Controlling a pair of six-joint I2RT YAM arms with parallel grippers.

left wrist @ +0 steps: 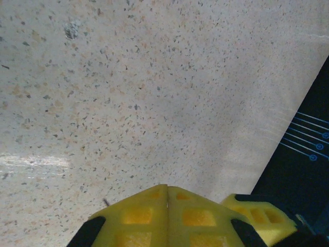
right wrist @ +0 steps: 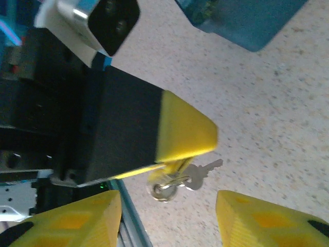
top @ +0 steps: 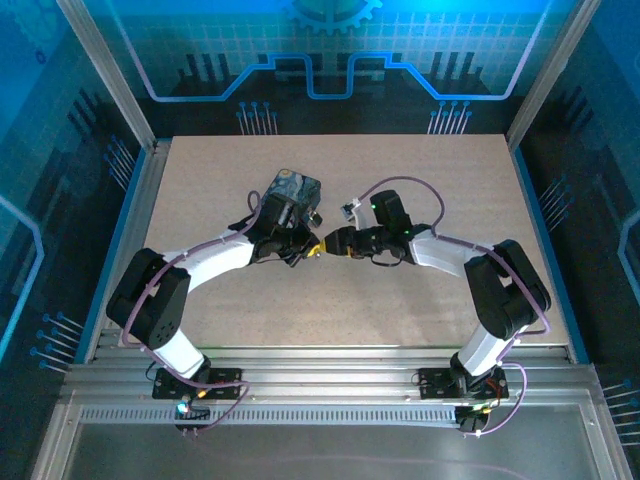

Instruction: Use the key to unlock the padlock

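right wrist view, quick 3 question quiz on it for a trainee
1. True or false: the right gripper is open, with its two yellow pads set wide apart.
2. Multiple choice: where is the key?
A) flat on the table, far from both grippers
B) just below the yellow tip of the left gripper, on a small ring
C) clamped between the right gripper's pads
3. Fill in: the left gripper's fingers are ____ (open or shut).

Key: 1 true; 2 B; 3 shut. What the left gripper is pinching is the small ring with the key.
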